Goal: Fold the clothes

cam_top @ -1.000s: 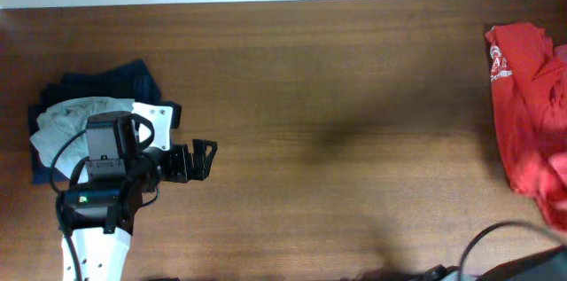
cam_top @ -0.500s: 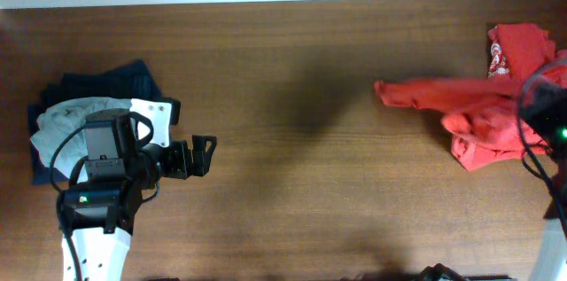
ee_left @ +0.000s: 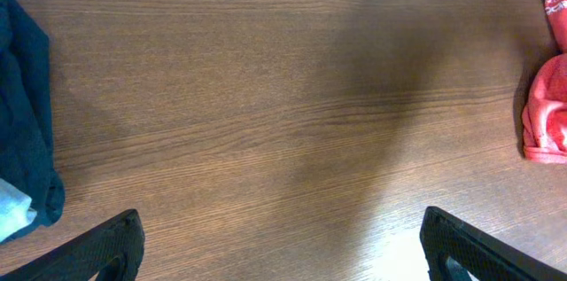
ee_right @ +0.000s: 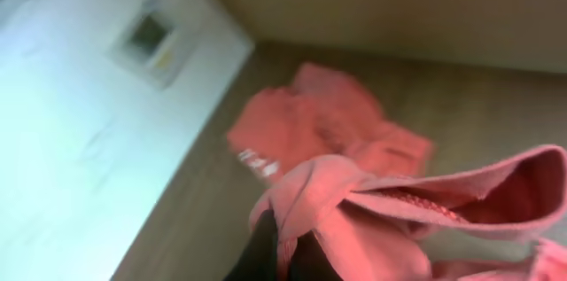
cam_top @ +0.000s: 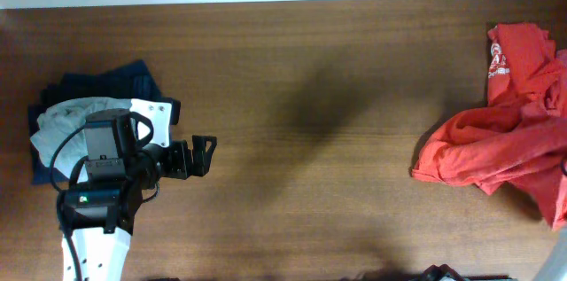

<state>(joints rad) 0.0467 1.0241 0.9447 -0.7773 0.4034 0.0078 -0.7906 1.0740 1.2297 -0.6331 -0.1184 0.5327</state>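
Brown wood grain fills the overhead view, and the table (cam_top: 292, 68) is bare across its middle. At centre right an orange-red shirt (cam_top: 483, 152) is seen bunched. Half a second ago it was stretched as a thin strip higher up, and before that it was heaped at the right edge. It has thus been dragged off the heap, though spreading is judged not yet begun. Its long axis runs roughly left to right and rises slightly rightward, with the tip pointed left. A second orange-red shirt (cam_top: 518, 55) is left at upper right. A navy garment (cam_top: 106, 81) and a pale grey garment (cam_top: 66, 117) are stacked at the left, beside the left gripper (cam_top: 205, 156), which is unmoved.

From the left wrist, the fingers (ee_left: 97, 245) are seen spread wide at the bottom corners with nothing between them. The navy garment (ee_left: 27, 130) lies at the left edge and the shirt (ee_left: 547, 117) at the right edge.

From the right wrist, blurred, the shirt (ee_right: 399, 206) is shown lifted close to the lens and gathered at the right gripper (ee_right: 279, 256), which is judged clamped on it. The second shirt (ee_right: 323, 126) lies behind.
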